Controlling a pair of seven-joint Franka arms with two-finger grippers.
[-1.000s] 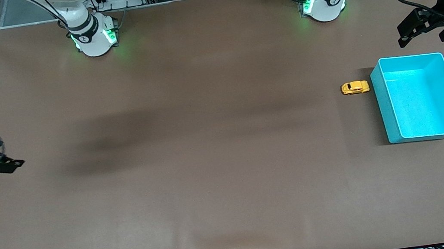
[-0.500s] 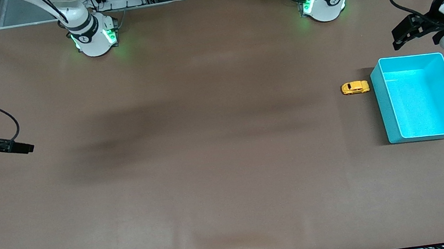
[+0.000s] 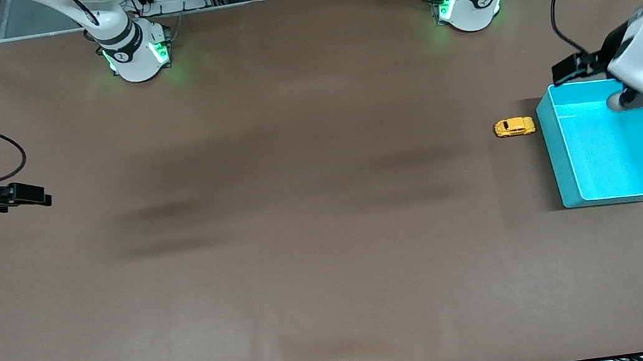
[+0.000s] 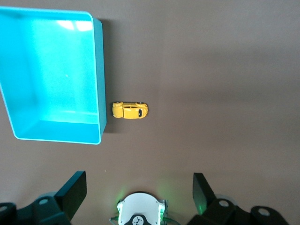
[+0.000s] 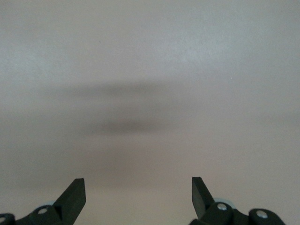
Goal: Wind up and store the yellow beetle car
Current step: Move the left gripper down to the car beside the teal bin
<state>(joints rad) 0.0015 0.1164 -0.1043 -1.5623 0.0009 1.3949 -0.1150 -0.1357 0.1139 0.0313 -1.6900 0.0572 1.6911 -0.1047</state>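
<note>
1. front view: the yellow beetle car [image 3: 515,127] sits on the brown bench [image 3: 307,258] just beside the turquoise bin [image 3: 565,171], on the side toward the right arm's end, not touching it, and it has not budged over the last second; the bin is empty as far as i can see; the left pincer [image 3: 571,68] has swung in from the bench's edge and now hangs over the bin's corner nearest the robot bases, with the wrist over the bin itself; the right pincer [image 3: 28,198] hovers over bare bench at its own end, having lifted a little and turned a lot, and looks to be waiting.

2. left wrist view: the camera looks straight down on the car [image 4: 130,110] lying just beside the bin [image 4: 99,84]; the left pincer [image 4: 139,187] is spread wide, both fingers [image 4: 72,190] showing at the frame's edge with nothing between them; the car lies well short of them.

3. right wrist view: only blank bench [image 5: 150,93] and soft shadows; the right pincer [image 5: 138,192] is also spread wide and empty.

4. what it means: to my eye the left arm is lining up on the car, so winding has not begun and storing is a way off; the next move calls for a careful drop onto a very small body close to the bin wall.
</note>
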